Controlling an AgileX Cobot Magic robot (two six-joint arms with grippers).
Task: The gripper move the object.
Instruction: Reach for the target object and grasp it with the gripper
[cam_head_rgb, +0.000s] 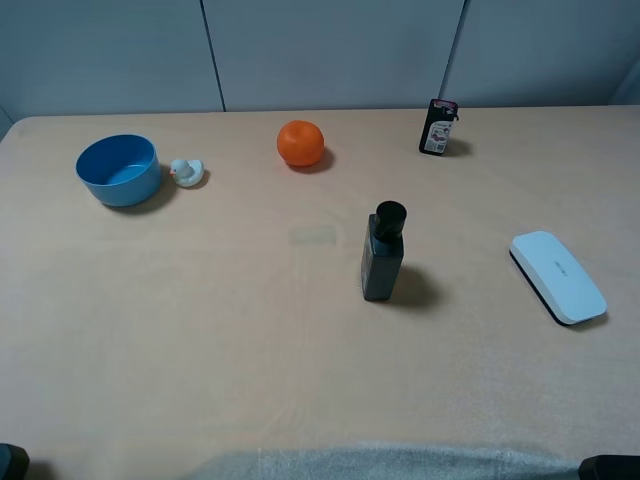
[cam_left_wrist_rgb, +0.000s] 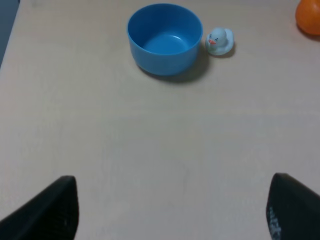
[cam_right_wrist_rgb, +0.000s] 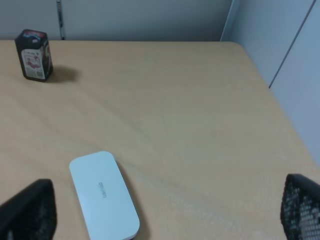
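The object is a flat white oblong block (cam_head_rgb: 558, 276) with rounded corners and a dark underside, lying on the table at the right. It also shows in the right wrist view (cam_right_wrist_rgb: 104, 194), just ahead of my right gripper (cam_right_wrist_rgb: 162, 220), whose two dark fingers stand wide apart and hold nothing. My left gripper (cam_left_wrist_rgb: 172, 212) is also open and empty, over bare table well short of the blue bowl. In the high view only the arm ends show, at the bottom corners: left (cam_head_rgb: 12, 462), right (cam_head_rgb: 610, 467).
A dark bottle (cam_head_rgb: 383, 252) stands upright mid-table. An orange (cam_head_rgb: 300, 143), a small black packet (cam_head_rgb: 438, 127), a blue bowl (cam_head_rgb: 118, 170) and a small white duck (cam_head_rgb: 186, 172) stand along the back. The table's right edge (cam_right_wrist_rgb: 280, 107) is well away from the block.
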